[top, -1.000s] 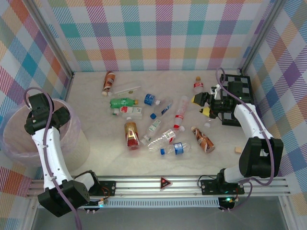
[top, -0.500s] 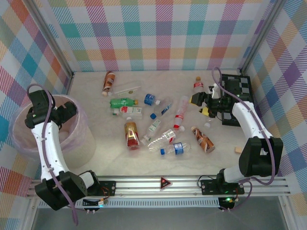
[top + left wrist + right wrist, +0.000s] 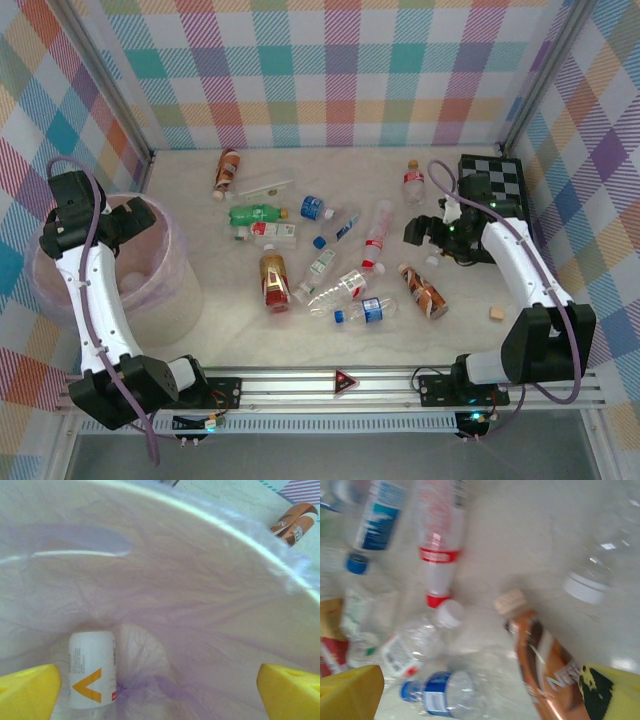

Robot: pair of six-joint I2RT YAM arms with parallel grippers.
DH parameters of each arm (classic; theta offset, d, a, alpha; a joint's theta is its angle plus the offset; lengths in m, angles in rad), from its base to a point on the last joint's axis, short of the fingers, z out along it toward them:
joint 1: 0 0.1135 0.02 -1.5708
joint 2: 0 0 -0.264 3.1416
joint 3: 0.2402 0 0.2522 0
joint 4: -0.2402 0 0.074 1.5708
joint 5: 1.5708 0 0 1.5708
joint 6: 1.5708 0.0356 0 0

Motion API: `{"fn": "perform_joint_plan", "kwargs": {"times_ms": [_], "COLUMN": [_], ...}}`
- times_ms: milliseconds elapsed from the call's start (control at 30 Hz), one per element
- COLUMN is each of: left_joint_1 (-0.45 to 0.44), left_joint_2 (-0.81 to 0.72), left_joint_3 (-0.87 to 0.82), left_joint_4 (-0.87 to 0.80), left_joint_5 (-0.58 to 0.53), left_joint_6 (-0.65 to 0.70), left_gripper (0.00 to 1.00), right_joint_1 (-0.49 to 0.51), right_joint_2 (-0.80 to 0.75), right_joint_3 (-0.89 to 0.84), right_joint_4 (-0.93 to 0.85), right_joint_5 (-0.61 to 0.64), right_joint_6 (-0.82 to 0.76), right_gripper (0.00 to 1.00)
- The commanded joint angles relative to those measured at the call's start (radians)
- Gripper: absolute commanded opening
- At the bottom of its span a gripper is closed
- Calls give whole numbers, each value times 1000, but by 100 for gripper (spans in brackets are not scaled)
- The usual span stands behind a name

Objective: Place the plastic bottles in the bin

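The brown bottle lies near right hand.

1. You are looking down into the bin. Its pale lilac wall is crinkled, and the rim arcs from top centre to the right edge.
2. At lower left, a white bottle with an orange chevron lies on the bin's floor.
3. Your left gripper is spread wide, its yellow fingertips in the two bottom corners.
4. At upper right, beyond the rim, a brown-orange labelled bottle lies on the pale table.
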Motion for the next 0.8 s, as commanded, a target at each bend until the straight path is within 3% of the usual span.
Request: {"fn": "perform_joint_plan", "kwargs": {"times_ms": [0, 233, 400, 633, 767], "left_joint_1": [-18, -38, -108, -373, -510], "left_joint_2": [-36, -102, -149, -195, -201], "left_joint_3": [62, 156, 228, 234, 134], "left_joint_4": [-92, -142, -149, -53, 67], "left_joint_5": [-37, -10, 107, 209, 237], "left_joint_6": [49, 21, -52, -210, -290], "left_gripper": [100, 100, 100, 100, 100], "right_joint_1": [10, 24, 42, 84, 101], "right_joint_2": [1, 56, 60, 129, 159], "right_joint_3": [-70, -155, -222, -252, -273], "right_joint_4": [-123, -123, -81, -31, 7], "right_joint_5": [127, 85, 76, 93, 88], "right_joint_6": [16, 68, 120, 142, 153], "right_gripper": [100, 100, 100, 100, 92]}}
